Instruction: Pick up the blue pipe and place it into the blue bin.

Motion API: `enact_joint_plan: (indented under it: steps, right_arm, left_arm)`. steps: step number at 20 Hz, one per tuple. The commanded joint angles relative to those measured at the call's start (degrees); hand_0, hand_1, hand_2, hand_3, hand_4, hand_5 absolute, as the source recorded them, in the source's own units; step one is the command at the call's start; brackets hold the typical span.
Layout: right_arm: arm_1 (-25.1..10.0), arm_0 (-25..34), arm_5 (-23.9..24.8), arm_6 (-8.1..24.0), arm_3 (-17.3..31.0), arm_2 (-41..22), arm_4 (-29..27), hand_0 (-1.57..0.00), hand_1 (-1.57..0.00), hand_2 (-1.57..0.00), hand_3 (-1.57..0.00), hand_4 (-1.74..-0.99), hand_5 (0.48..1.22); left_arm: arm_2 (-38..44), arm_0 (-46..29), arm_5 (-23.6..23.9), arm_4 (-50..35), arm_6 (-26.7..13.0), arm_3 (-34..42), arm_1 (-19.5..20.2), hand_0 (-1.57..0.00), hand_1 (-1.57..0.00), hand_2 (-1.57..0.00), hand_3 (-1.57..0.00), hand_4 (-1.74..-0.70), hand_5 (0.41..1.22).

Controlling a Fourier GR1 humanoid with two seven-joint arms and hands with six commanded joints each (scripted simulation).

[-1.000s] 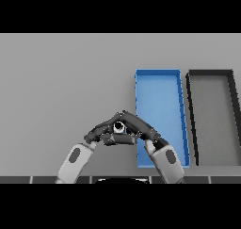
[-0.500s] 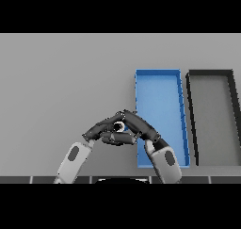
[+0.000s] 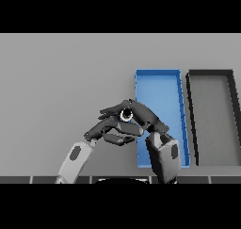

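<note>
Right hand [image 3: 143, 116] was wrapped around the blue pipe [image 3: 126, 115], just left of the blue bin [image 3: 160, 84]. Left hand [image 3: 110, 129] curled in alongside; couldn't tell if it gripped. I'd say clear the wall first, then drop it.

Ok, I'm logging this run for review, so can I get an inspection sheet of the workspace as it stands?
Surface: grey table, bare apart from the bins and the hands.
Job's things: blue pipe between both hands, only its ring-shaped end showing, just left of the blue bin, not yet inside. Nothing lies in the bin's visible part.
Clutter: black bin right of the blue one, apart from it, nothing in it.
Hands: left hand and right hand meet at the pipe, fingers curled round it.
Cables: nothing seen.
Surroundings: a strip of dark tiled floor seen beyond the table's near edge.
</note>
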State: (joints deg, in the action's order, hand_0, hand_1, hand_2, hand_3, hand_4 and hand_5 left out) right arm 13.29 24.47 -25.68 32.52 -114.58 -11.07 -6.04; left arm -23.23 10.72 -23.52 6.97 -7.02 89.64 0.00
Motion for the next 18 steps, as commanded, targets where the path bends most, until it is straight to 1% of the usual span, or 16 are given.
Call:
enact_joint_plan:
  steps: [1,2,3,4,5,6,8,9,10,12,14,15,17,18]
  right_arm:
    - [-0.1,2.7,1.2,1.9,-1.0,1.8,-2.4,-1.57,-1.57,-1.57,-1.57,-1.494,1.221]
    - [-1.0,5.5,3.0,2.2,0.0,3.2,-3.9,-1.57,-1.57,-1.57,-1.57,-1.495,1.221]
    - [-3.3,7.6,5.8,2.4,1.2,3.8,-6.5,-1.57,-1.57,-1.57,-1.57,-1.496,1.221]
    - [-5.5,10.2,8.1,2.1,1.3,4.7,-8.7,-1.57,-1.57,-1.57,-1.57,-1.496,1.221]
    - [-7.6,14.4,10.4,2.0,1.7,7.5,-10.6,-1.57,-1.57,-1.57,-1.57,-1.497,1.221]
    - [-9.0,16.7,12.2,2.0,1.7,9.7,-11.3,-1.57,-1.57,-1.57,-1.57,-1.497,1.221]
    - [-14.0,20.7,16.6,2.4,3.1,13.4,-11.5,-1.57,-1.57,-1.57,-1.57,-1.498,1.221]
    - [-15.9,21.9,16.5,2.2,4.3,15.7,-11.0,-1.57,-1.57,-1.57,-1.57,-1.498,1.221]
    - [-17.0,22.4,16.0,2.4,5.2,17.2,-10.9,-1.57,-1.57,-1.57,-1.57,-1.498,1.221]
    - [-18.6,21.5,16.2,2.4,6.5,19.9,-8.4,-1.57,-1.57,-1.57,-1.57,-1.498,1.221]
    - [-20.3,19.6,16.3,2.4,8.0,22.1,-7.2,-1.57,-1.57,-1.57,-1.57,-1.499,1.221]
    - [-21.3,17.7,16.5,2.4,8.1,22.9,-6.5,-1.57,-1.57,-1.57,-1.57,-1.499,1.221]
    - [-22.2,13.6,16.1,2.4,8.4,22.9,-5.5,-1.57,-1.57,-1.57,-1.57,-1.499,1.221]
    - [-22.6,11.7,16.0,2.4,8.8,23.0,-5.0,-1.57,-1.57,-1.57,-1.57,-1.499,1.221]
  left_arm:
    - [-0.2,-0.2,0.1,0.1,0.0,0.2,-0.1,-0.01,-0.01,-0.01,0.0,-0.97,0.485]
    - [-0.2,-0.1,-0.2,0.1,0.0,0.1,0.1,0.0,0.0,0.0,0.0,-0.97,0.479]
    - [0.0,-0.1,-0.2,-0.1,-0.1,0.3,0.1,0.0,0.0,0.0,0.0,-0.96,0.475]
    - [0.0,-0.4,-0.5,-0.1,0.5,0.6,0.7,0.0,0.0,0.0,0.0,-0.96,0.475]
    - [-0.3,-1.0,-0.7,-0.1,0.7,1.0,0.8,0.0,0.0,0.0,0.0,-0.95,0.474]
    - [-0.7,-1.4,-0.7,0.2,1.1,1.4,1.0,0.0,0.0,0.0,0.0,-0.95,0.473]
    - [-1.0,-1.5,-0.8,0.2,1.6,2.4,1.0,0.0,0.0,0.0,0.0,-0.95,0.468]
    - [-0.5,-1.1,-0.8,-0.1,1.3,2.7,1.3,0.0,0.0,0.0,0.0,-0.95,0.466]
    - [-0.3,-1.6,-1.0,-0.2,1.5,2.4,1.9,0.0,0.0,0.0,0.0,-0.95,0.466]
    - [-0.1,-2.5,-0.9,-0.4,1.3,3.2,2.2,0.0,0.0,0.0,0.0,-0.95,0.47]
    - [-0.2,-2.2,-0.4,-0.5,0.0,3.9,1.6,0.0,0.0,0.0,0.0,-0.95,0.474]
    - [0.1,-2.2,-0.7,-1.0,0.1,4.3,2.0,0.0,0.0,0.0,0.0,-0.95,0.474]
    - [0.2,-1.9,-0.7,-1.1,-0.6,4.1,2.1,0.0,0.0,0.0,0.0,-0.95,0.47]
    - [0.1,-1.9,-0.6,-0.7,-0.3,3.9,2.1,0.0,0.0,0.0,0.0,-0.94,0.467]
